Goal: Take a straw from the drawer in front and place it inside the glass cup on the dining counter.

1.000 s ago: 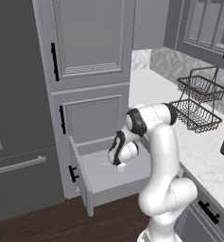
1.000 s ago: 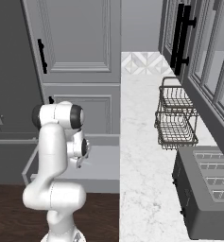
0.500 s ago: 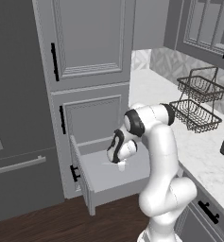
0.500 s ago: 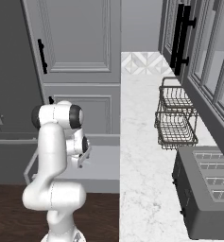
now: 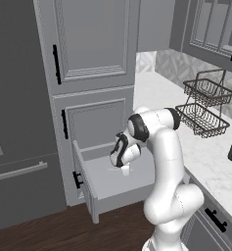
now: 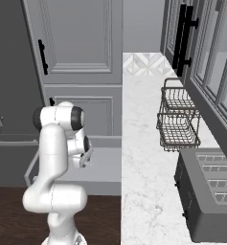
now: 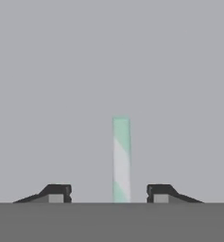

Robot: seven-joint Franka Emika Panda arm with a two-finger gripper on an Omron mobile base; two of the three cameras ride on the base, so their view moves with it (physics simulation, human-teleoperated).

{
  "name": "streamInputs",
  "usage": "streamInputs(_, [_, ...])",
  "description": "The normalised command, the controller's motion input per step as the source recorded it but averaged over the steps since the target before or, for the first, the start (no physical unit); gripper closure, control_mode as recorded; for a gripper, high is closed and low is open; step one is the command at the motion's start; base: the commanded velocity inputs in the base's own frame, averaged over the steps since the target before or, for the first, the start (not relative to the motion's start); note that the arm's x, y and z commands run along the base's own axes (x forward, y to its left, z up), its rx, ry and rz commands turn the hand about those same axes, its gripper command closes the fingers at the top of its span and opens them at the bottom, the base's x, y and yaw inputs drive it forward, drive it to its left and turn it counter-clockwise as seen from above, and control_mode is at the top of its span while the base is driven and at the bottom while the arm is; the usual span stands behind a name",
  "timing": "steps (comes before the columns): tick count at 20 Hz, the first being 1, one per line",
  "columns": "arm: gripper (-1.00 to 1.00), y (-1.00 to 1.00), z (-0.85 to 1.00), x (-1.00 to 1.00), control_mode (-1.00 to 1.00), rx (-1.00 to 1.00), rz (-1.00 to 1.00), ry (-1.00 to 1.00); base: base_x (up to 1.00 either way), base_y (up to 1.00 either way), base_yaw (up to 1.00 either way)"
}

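Observation:
The grey drawer (image 5: 118, 188) stands pulled out below the tall cabinet doors, its pale inside showing. My gripper (image 5: 125, 169) reaches down into it, close over the floor. In the hand view the straw (image 7: 121, 159) is a slim pale stick with faint green stripes lying on the drawer floor, running away from me between the two dark fingertips (image 7: 56, 193). The gripper (image 7: 108, 194) is open, one finger on each side of the straw's near end, not touching it. From the right base view the drawer (image 6: 105, 165) shows beside the arm. The glass cup and the dining counter are out of view.
A marble counter (image 5: 205, 147) runs along the right, carrying a two-tier wire basket (image 5: 204, 105) (image 6: 178, 119) and a dark toaster (image 6: 208, 191). The drawer's front panel (image 5: 85, 184) juts toward the floor space at the left. Tall grey cabinet doors (image 5: 93, 44) rise behind it.
The hand has risen slightly in the drawer, farther from the floor. The drawer has slid in slightly; the base has not moved.

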Motion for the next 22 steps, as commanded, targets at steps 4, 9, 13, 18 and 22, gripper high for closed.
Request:
streamInputs(4, [1.0, 0.0, -0.08, 0.0, -1.0, 0.0, 0.0, -0.11, 0.0, 0.0, 0.0])
streamInputs(9, [1.0, 0.01, -0.02, 0.0, -1.0, 0.0, 0.0, -0.14, 0.0, 0.0, 0.0])
streamInputs(13, [1.0, 0.06, 0.17, -0.09, -1.0, 0.0, 0.0, -0.16, 0.0, 0.0, 0.0])
streamInputs(18, [1.0, 0.2, 0.86, -0.27, -1.0, 0.0, 0.01, -0.2, 0.0, 0.0, 0.0])
streamInputs(22, [1.0, 0.31, 1.0, -0.33, -1.0, 0.0, 0.04, -0.08, 0.0, 0.0, 0.0])
